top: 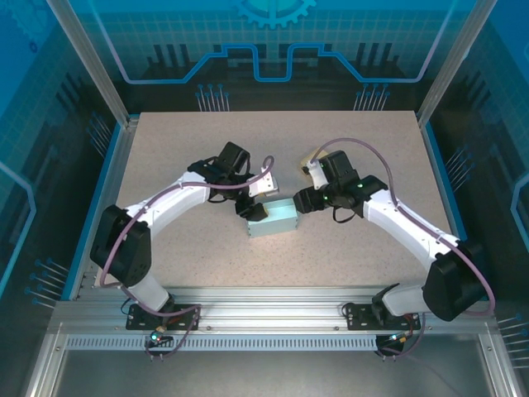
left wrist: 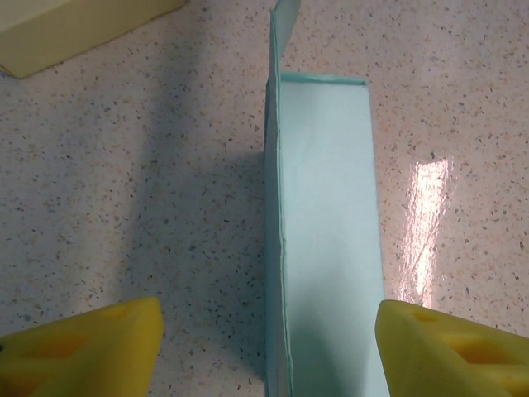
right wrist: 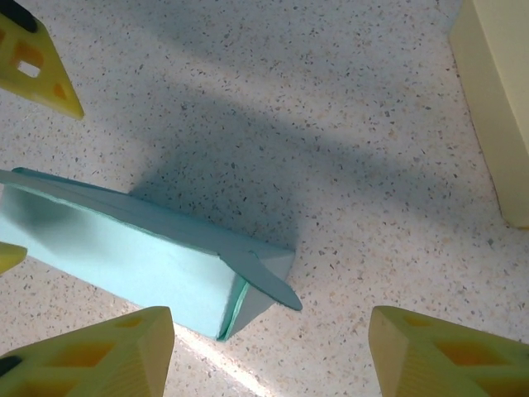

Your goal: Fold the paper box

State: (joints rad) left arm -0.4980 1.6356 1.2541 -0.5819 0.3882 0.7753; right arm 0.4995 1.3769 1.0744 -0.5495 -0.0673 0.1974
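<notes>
The light teal paper box (top: 274,218) lies on its side at the middle of the table. My left gripper (top: 252,208) is at its left end and stands open. In the left wrist view the box (left wrist: 326,248) runs away from me between the yellow fingertips (left wrist: 91,347), closer to the right one. My right gripper (top: 300,201) is at the box's right end, also open. In the right wrist view that end of the box (right wrist: 165,256) is partly closed, with a tuck flap (right wrist: 269,285) sticking out past the corner, just ahead of my right gripper (right wrist: 269,356).
The speckled tabletop (top: 347,141) has free room all around the box. A pale yellow block (right wrist: 496,99) stands at the right edge of the right wrist view. A similar pale yellow object (left wrist: 74,29) shows at the top left of the left wrist view.
</notes>
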